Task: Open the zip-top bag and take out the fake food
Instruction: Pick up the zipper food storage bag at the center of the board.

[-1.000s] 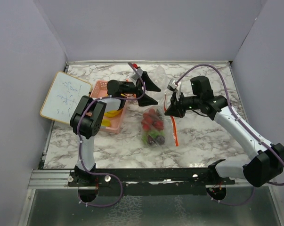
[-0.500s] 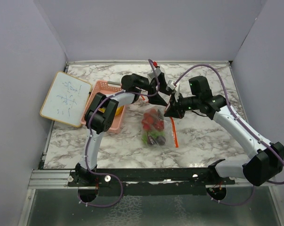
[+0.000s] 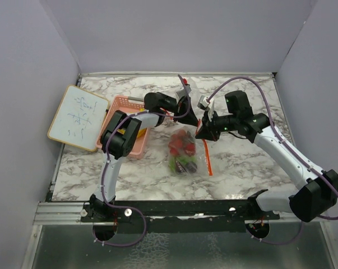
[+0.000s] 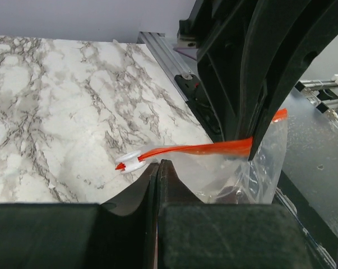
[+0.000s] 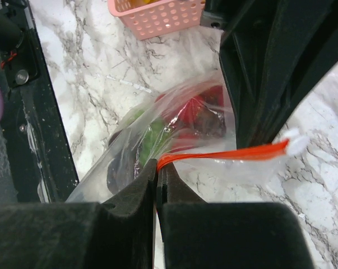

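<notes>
The clear zip-top bag [image 3: 183,157] lies mid-table with its top lifted. The fake food [image 3: 181,144] shows inside it: red strawberries, green and dark purple pieces [image 5: 157,134]. My right gripper [image 5: 160,163] is shut partway along the orange zip strip [image 5: 225,152]. My left gripper [image 4: 158,163] is shut, its tip right under the strip beside the white slider [image 4: 129,162]. Whether it pinches the film I cannot tell. In the top view the left gripper [image 3: 191,114] and right gripper [image 3: 201,133] stand close together above the bag.
A pink slotted basket [image 3: 122,102] stands left of the bag, partly under the left arm. A small whiteboard [image 3: 78,116] leans at the table's left edge. White walls close in the back and both sides. The black base rail [image 5: 28,112] runs along the near edge.
The left gripper moved a little near the bag's top and went from open to shut. The right gripper stayed where it was, still holding the zip strip.
</notes>
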`<state>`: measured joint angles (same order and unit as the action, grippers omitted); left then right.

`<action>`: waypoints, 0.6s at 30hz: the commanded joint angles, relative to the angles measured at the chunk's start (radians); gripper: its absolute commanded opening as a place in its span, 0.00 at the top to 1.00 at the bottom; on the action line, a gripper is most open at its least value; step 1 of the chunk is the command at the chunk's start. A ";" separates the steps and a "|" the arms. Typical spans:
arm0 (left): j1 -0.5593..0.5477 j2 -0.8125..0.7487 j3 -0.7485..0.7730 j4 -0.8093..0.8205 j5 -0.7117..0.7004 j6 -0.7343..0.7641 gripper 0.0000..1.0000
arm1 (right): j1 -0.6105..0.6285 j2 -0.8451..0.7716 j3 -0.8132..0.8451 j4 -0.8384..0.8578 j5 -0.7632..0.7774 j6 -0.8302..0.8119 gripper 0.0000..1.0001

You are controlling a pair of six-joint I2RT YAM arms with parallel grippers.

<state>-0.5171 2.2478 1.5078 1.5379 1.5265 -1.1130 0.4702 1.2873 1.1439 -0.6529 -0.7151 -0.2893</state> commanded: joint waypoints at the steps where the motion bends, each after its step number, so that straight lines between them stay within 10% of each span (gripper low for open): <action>1: 0.067 -0.063 -0.041 0.240 -0.055 -0.001 1.00 | 0.008 -0.058 0.010 0.036 0.026 0.021 0.98; 10: 0.187 -0.193 -0.188 0.239 -0.212 -0.009 1.00 | 0.008 -0.131 -0.022 0.086 0.141 0.081 0.97; 18: 0.204 -0.298 -0.351 0.235 -0.344 -0.002 1.00 | 0.008 -0.155 -0.018 0.194 0.219 0.160 0.62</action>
<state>-0.3229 2.0239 1.2175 1.5383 1.3170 -1.1278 0.4721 1.1500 1.1225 -0.5392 -0.5556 -0.1875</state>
